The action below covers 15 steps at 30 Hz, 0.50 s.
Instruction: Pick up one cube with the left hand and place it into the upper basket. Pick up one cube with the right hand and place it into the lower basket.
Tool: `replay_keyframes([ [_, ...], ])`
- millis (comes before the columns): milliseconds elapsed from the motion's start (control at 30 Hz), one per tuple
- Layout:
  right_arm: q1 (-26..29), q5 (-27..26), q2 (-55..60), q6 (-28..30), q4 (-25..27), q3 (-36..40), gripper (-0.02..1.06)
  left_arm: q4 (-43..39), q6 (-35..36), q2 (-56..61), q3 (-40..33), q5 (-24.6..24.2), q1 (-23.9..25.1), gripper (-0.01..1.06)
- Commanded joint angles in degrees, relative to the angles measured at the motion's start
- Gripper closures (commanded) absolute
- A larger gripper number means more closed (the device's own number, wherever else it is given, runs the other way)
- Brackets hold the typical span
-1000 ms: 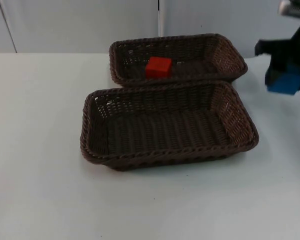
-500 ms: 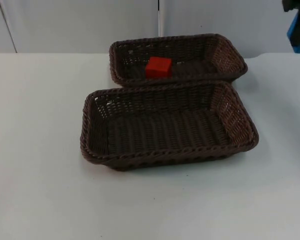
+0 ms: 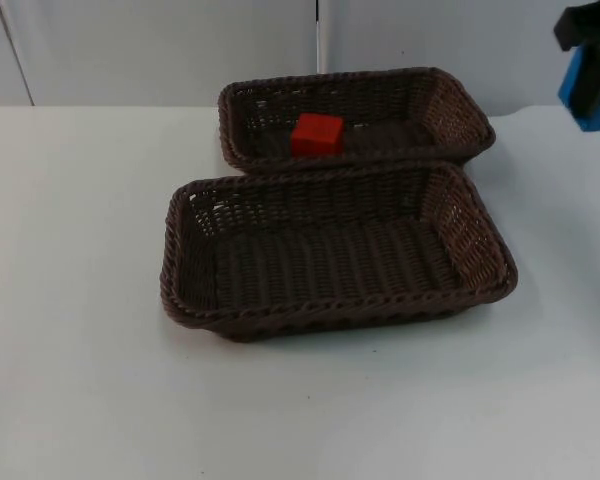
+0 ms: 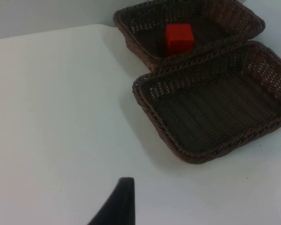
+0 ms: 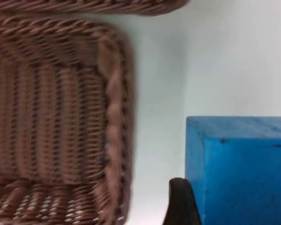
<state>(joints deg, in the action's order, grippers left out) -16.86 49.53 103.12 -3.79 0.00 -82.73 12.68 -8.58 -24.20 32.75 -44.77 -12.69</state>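
Observation:
A red cube [image 3: 317, 134] lies in the upper basket [image 3: 450, 100], which also shows with the red cube [image 4: 179, 37] in the left wrist view. The lower basket [image 3: 480, 240] holds nothing. High at the far right, beside the upper basket, my right gripper [image 3: 584, 70] is shut on a blue cube [image 3: 592, 95]. In the right wrist view the blue cube [image 5: 241, 168] sits against a black fingertip [image 5: 180, 201], with a wicker basket rim [image 5: 113, 117] beside it. The left gripper's fingertip [image 4: 118, 206] hangs over bare table, well to the left of both baskets [image 4: 145, 93].
The two brown wicker baskets stand rim to rim at the table's middle. White table top [image 3: 70, 300] stretches to the left and front of them. The grey partition wall [image 3: 160, 50] runs behind.
My right gripper has lifted the blue cube from low beside the lower basket to high at the right edge, then drifted slightly back left. Baskets and red cube have not moved.

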Motion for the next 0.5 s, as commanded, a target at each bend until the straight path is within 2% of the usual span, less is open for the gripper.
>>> replay_keyframes([
  [0, -2.2, 0.3, -0.8, 0.9, 0.0, -0.3, 1.05, 0.2, 0.4, 0.2, -0.1, 0.1, 0.1, 0.06],
  [233, -9.7, 0.0, -0.8, 2.2, 0.0, -0.3, 1.05, 0.2, 0.4, 0.2, -0.1, 0.3, 0.1, 0.06],
  [467, -17.3, -1.7, -0.8, 8.2, 0.0, -0.3, 1.05, 0.2, 0.4, 0.2, -0.1, 0.3, 0.1, 0.06],
])
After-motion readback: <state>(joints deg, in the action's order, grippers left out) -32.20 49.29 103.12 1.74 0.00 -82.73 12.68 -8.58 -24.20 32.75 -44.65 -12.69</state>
